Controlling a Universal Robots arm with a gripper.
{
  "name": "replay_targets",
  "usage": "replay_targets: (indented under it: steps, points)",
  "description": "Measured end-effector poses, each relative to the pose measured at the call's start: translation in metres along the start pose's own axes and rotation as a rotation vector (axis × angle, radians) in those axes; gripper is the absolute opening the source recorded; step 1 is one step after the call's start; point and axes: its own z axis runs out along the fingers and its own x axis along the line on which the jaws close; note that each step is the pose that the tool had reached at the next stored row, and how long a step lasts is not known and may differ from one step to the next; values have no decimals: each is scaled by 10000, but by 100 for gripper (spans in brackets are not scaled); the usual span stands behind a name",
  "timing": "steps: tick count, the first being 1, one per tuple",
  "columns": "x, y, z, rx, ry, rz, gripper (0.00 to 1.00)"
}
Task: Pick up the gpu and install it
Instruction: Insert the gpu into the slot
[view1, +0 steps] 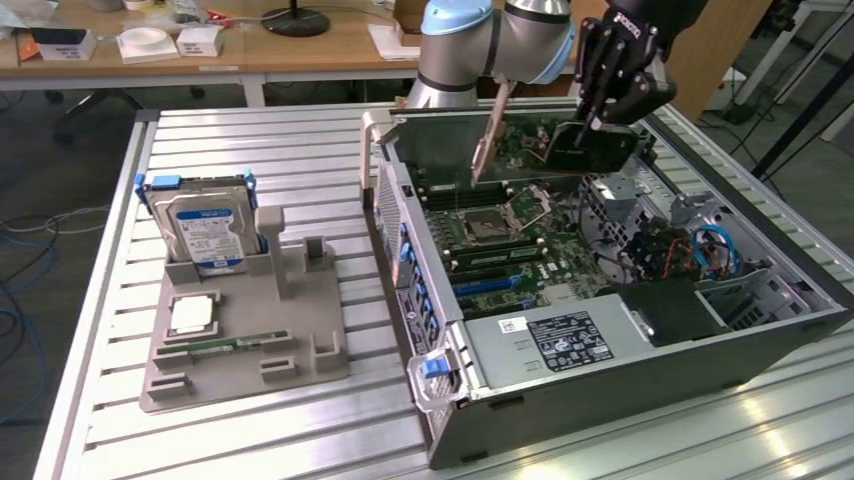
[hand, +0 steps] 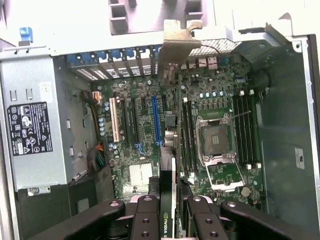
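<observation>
The jaws, half closed, grip the gpu, its edge marked NVIDIA, held upright above the motherboard inside the open computer case.

Grey holder: flat on the slatted table.
Hard drive: upright in a slot of the holder.
Memory stick: standing on its long edge in the holder.

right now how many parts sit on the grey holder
3: hard drive upright at the holder's far end, silver square part flat mid-holder, green memory stick nearer the camera. None look hidden.
</observation>
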Motion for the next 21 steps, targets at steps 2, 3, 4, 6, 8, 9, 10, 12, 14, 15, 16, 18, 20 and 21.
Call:
replay_targets:
  steps: [2, 3, 4, 6, 8, 9, 10, 12, 14, 15, 16, 18, 20, 21]
  points:
    - [0, 0, 0, -5, 11, -198, 26]
    - [0, 0, 0, -7, 16, -298, 26]
    - [0, 0, 0, -9, 21, -395, 26]
    - [0, 0, 0, -13, 32, -595, 26]
    - [0, -1, 0, -18, 44, -807, 26]
    - [0, -1, 0, -20, 49, -908, 26]
    - [0, -1, 0, -23, 55, -1013, 26]
    - [0, -2, 0, -27, 66, -1223, 26]
    - [0, -2, 0, -32, 77, -1431, 26]
    - [0, -3, 0, -34, 83, -1542, 26]
    - [0, -3, -1, -37, 89, -1645, 26]
    - [0, -3, 0, -41, 100, -1849, 26]
    - [-1, -4, -1, -46, 111, -2039, 26]
    - [0, -4, 0, -47, 115, -2126, 26]
